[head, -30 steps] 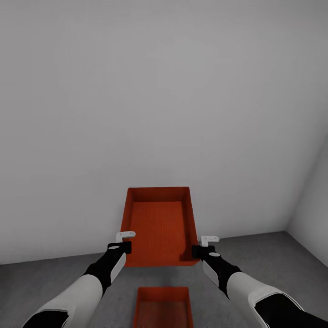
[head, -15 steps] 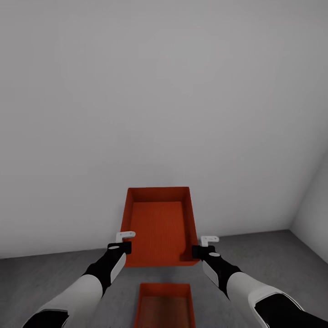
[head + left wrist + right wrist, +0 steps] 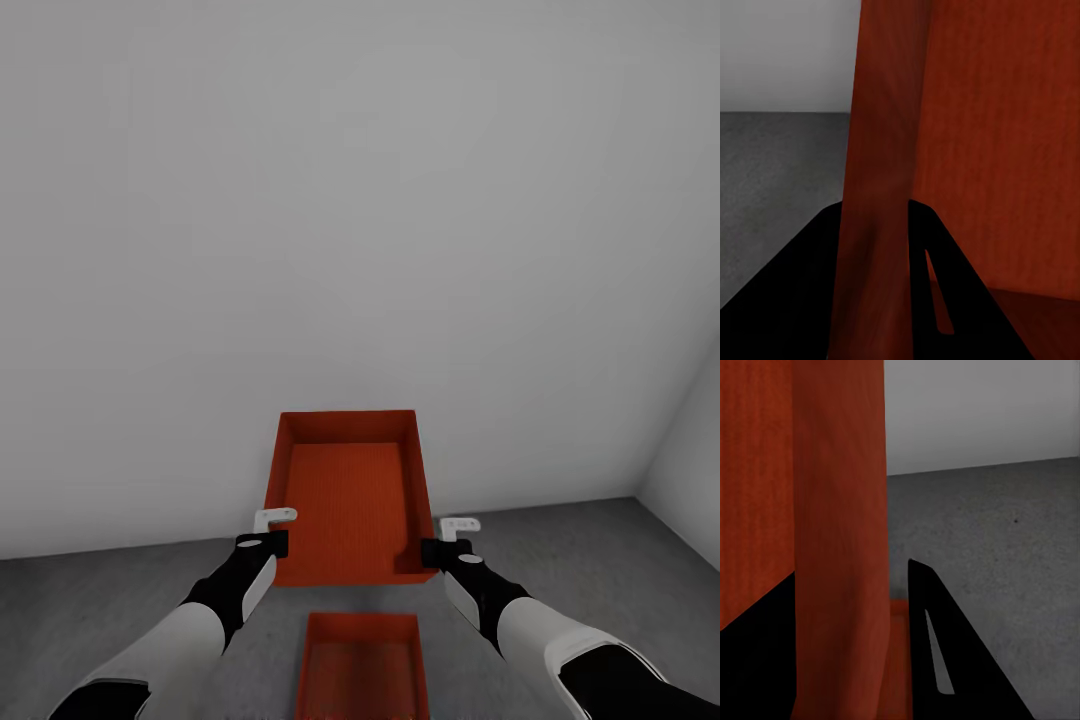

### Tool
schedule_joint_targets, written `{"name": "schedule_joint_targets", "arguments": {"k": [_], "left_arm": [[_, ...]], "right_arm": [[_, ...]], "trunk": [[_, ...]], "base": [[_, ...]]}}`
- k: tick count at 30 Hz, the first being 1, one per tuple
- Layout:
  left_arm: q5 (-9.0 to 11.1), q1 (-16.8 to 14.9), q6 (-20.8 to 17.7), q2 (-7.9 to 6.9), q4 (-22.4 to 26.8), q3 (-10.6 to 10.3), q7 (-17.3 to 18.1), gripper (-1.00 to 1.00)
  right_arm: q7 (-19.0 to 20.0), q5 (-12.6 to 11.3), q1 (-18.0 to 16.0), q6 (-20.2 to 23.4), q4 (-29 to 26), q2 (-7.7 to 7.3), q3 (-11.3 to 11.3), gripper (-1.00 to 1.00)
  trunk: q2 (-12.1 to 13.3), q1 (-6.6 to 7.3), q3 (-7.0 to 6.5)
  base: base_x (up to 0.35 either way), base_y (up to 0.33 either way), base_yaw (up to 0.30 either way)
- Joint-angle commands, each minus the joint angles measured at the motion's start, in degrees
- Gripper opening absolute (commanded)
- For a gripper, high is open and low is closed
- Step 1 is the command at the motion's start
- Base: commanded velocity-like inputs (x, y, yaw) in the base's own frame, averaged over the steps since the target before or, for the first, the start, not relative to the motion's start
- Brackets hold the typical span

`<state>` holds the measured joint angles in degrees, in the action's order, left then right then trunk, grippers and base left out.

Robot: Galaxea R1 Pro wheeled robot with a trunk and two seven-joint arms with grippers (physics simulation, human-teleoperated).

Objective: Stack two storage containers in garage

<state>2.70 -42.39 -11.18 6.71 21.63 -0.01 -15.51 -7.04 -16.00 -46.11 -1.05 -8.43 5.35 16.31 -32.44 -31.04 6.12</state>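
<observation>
A red-orange storage container (image 3: 345, 500) hangs in the air in front of me, open side up and tilted away. My left gripper (image 3: 272, 535) is shut on its left wall near the front corner, and my right gripper (image 3: 441, 545) is shut on its right wall. In the left wrist view the thin red wall (image 3: 881, 172) runs between the black fingers (image 3: 945, 285). The right wrist view shows the same: the wall (image 3: 840, 510) sits between the fingers (image 3: 945, 660). The second container (image 3: 362, 665) rests on the dark grey concrete floor (image 3: 600, 560), just below and nearer than the held one.
A plain white-grey wall (image 3: 350, 200) stands close ahead, meeting the floor just behind the held container. A side wall (image 3: 690, 450) forms a corner at the right. Bare floor lies on both sides of the lower container.
The view has shifted a little: the lower container and the wall's foot sit slightly higher in the picture. The held container and both grippers keep their places.
</observation>
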Motion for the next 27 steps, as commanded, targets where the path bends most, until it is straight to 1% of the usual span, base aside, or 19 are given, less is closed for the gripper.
{"name": "schedule_joint_targets", "arguments": {"k": [1,27], "left_arm": [[-1.47,-0.06,-0.51,-0.03,0.51,1.15,-2.34,-1.00],[-1.47,-0.06,-0.51,-0.04,0.43,1.15,-2.34,-1.00]], "right_arm": [[-1.70,-0.61,-0.04,-0.18,0.16,-1.13,-1.79,-1.00],[-1.88,-0.84,-0.04,-0.18,0.16,-1.04,-1.80,-1.00]], "trunk": [[-0.11,-0.02,0.20],[-0.11,-0.02,2.57]], "base": [[0.000,0.000,0.000],[0.000,0.000,0.000]]}}
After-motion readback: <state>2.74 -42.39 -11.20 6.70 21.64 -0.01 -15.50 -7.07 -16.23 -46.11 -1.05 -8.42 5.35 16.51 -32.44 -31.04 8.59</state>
